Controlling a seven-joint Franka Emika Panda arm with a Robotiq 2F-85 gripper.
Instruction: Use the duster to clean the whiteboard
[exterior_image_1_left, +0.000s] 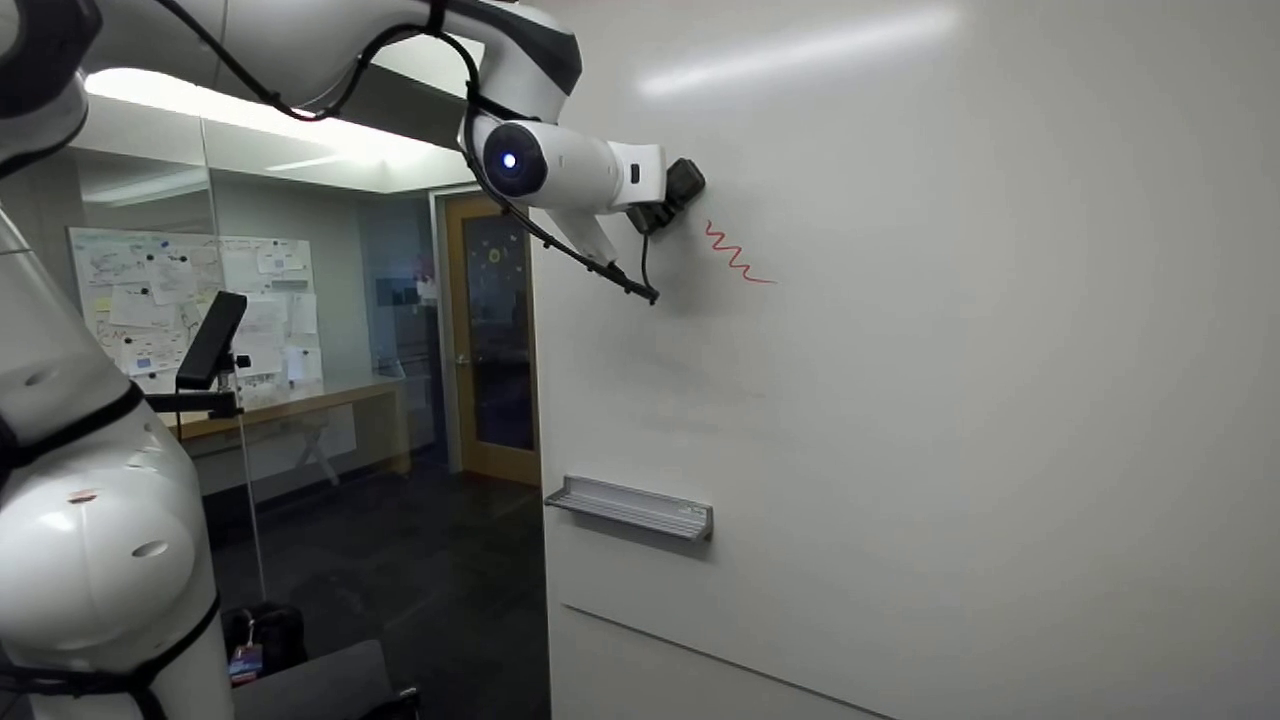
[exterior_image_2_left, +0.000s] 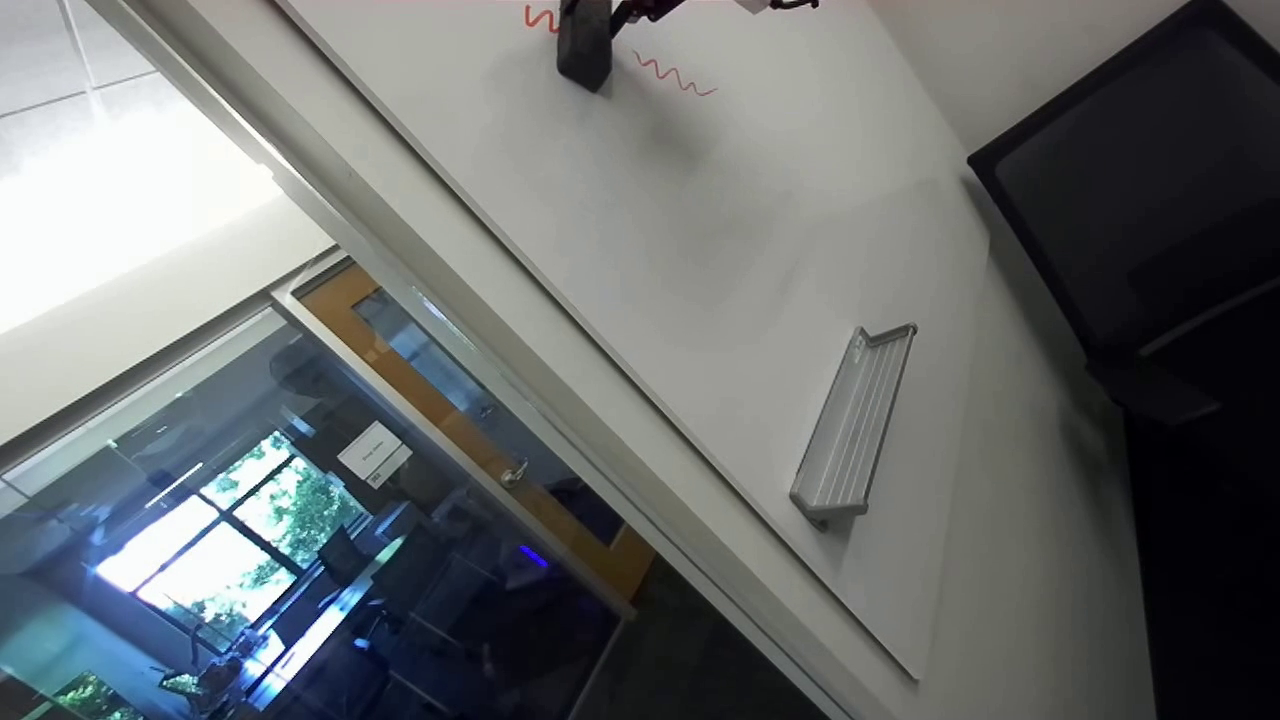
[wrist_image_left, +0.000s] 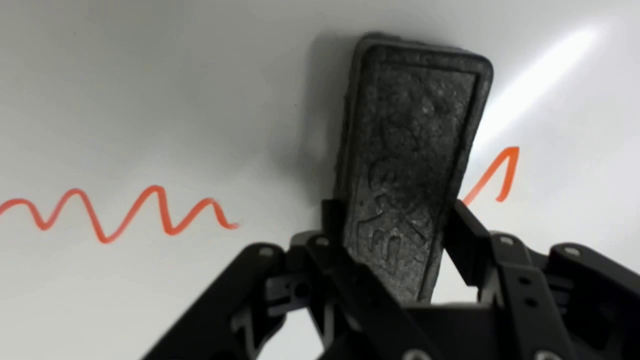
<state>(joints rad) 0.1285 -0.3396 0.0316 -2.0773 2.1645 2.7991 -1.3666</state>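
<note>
In an exterior view, a glass wall (exterior_image_1_left: 207, 200) has a board (exterior_image_1_left: 195, 305) plastered with papers (exterior_image_1_left: 135, 310) behind it, plus a long wood-edged table (exterior_image_1_left: 330, 400) just below and a wooden door (exterior_image_1_left: 497, 340), mostly dark glass. Floor (exterior_image_1_left: 450, 570) is dark, what looks like a black bag (exterior_image_1_left: 283, 632) sits down low, and a bright strip of light (exterior_image_1_left: 250, 115) glows up high. In an exterior view that's tilted pretty hard, there's a sunny window (exterior_image_2_left: 232, 528) with green trees (exterior_image_2_left: 312, 505) outside, a desk (exterior_image_2_left: 320, 620) catching bluish light, a white sign (exterior_image_2_left: 374, 454) (can't read it, too tiny) and a big black screen (exterior_image_2_left: 1150, 180) by a pale wall (exterior_image_2_left: 1040, 480).
</note>
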